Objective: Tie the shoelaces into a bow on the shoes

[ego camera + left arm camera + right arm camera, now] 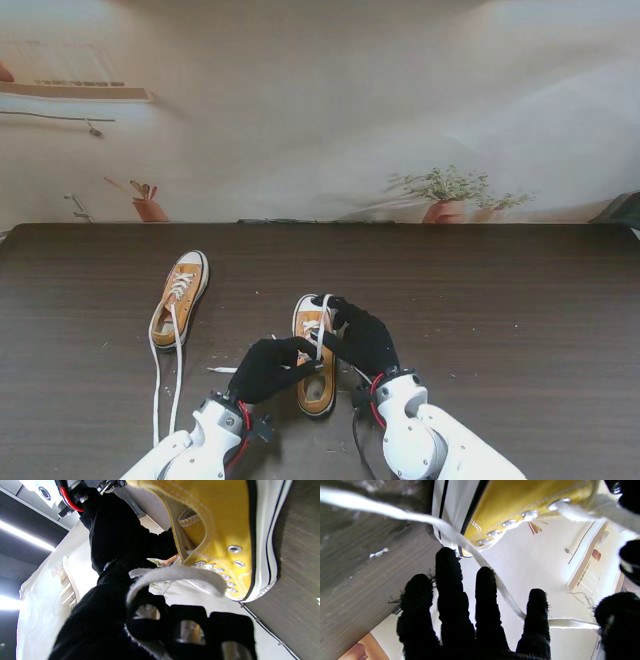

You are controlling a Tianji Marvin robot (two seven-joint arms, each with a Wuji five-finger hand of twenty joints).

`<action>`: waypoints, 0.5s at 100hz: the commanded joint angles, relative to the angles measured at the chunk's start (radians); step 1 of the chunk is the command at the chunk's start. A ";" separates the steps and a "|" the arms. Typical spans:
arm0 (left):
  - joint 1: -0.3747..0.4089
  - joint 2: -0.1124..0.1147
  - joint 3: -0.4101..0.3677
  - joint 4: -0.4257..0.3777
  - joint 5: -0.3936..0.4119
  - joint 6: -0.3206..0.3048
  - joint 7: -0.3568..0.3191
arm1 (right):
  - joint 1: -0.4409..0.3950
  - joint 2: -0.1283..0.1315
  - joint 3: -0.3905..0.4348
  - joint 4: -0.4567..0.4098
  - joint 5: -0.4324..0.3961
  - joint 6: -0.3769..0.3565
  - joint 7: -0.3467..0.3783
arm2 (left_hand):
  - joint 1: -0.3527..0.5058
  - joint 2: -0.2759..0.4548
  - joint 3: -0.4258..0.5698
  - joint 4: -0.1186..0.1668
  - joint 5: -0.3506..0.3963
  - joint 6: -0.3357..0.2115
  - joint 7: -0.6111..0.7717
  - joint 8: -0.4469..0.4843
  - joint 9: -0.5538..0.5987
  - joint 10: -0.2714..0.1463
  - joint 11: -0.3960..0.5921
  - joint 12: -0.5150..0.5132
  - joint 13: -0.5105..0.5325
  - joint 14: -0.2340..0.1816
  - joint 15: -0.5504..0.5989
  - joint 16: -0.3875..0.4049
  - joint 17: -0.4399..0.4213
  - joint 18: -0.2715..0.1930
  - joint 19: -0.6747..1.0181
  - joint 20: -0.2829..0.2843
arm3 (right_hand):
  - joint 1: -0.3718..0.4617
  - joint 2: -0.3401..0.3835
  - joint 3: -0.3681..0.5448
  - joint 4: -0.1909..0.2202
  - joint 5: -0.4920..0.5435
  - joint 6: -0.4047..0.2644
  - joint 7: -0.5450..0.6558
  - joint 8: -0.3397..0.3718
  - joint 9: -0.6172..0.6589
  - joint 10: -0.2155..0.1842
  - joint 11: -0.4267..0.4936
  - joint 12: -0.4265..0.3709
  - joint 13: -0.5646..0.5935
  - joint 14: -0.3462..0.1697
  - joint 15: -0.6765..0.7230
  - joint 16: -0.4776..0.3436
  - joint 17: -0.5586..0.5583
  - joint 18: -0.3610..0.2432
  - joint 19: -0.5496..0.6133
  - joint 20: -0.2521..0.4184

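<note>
The dark wood tabletop (480,330) fills the lower half of my stand view. Nearest me, my left hand (268,368) pinches a white lace (175,576) of the yellow shoe (317,350) lying between both hands. My right hand (362,338) has the other lace (460,542) running between its spread fingers (450,587); whether it grips, I cannot tell. Farther left lies the second shoe (180,296), laces loose.

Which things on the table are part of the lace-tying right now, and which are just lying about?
In the job:
- near shoe, between both hands
- its white lace, looped over the left hand
- right hand, lace running across its fingers
- second shoe, laces trailing loose, not yet tied

Lying about:
- small white scraps on the table
</note>
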 commanded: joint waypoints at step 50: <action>0.012 0.002 -0.006 -0.013 0.012 0.020 -0.013 | -0.031 -0.017 0.034 -0.032 0.161 -0.102 0.073 | 0.035 0.022 -0.028 0.018 0.016 -0.002 0.012 -0.018 0.055 0.007 0.025 -0.003 0.028 0.021 0.059 -0.019 0.016 -0.073 0.252 0.007 | -0.048 0.000 0.059 -0.019 0.220 -0.075 0.006 0.054 -0.157 -0.012 -0.352 -0.268 -0.279 -0.024 -0.569 -0.213 -0.318 -0.141 -0.421 -0.309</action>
